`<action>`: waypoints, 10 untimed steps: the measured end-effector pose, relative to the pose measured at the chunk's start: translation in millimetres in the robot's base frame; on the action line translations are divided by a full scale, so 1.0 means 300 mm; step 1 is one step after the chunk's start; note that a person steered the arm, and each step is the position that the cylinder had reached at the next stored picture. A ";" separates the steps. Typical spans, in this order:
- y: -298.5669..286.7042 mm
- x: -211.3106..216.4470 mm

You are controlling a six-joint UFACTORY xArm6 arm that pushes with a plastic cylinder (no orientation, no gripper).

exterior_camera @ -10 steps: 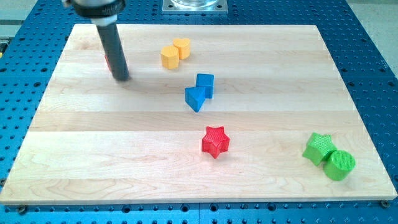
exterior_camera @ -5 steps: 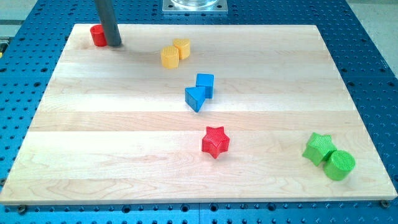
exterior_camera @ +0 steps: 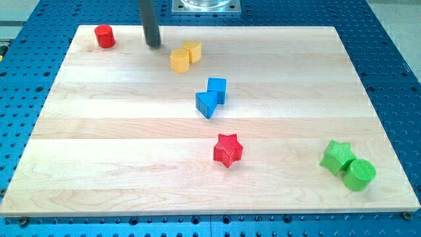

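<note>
My tip (exterior_camera: 153,45) rests on the wooden board (exterior_camera: 118,145) near the view's top edge, touching nothing. A red cylinder (exterior_camera: 104,35) stands well to its left in the board's top-left corner. Closest to the tip, just to its lower right, are two yellow blocks side by side: a hexagonal one (exterior_camera: 179,60) and a rounder one (exterior_camera: 193,51). Lower down, toward the middle, a blue cube (exterior_camera: 217,89) touches a blue triangular block (exterior_camera: 206,104).
A red star (exterior_camera: 227,149) lies below the board's centre. A green star (exterior_camera: 337,157) and a green cylinder (exterior_camera: 359,174) sit together at the bottom right. Blue perforated table surrounds the board, with a metal base plate (exterior_camera: 205,6) at the view's top.
The rod moved from the left part of the board up to the top-left corner, then right along the top edge. The red cylinder, hidden behind the rod before, now stands apart from the tip.
</note>
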State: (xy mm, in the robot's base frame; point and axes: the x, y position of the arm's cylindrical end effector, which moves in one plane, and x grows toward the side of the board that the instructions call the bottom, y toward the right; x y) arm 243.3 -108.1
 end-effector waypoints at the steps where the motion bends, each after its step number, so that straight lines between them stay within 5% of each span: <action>1: 0.086 -0.041; 2: 0.216 0.101; 3: 0.149 0.190; 5: 0.308 0.083; 6: 0.460 0.230; 10: 0.303 0.112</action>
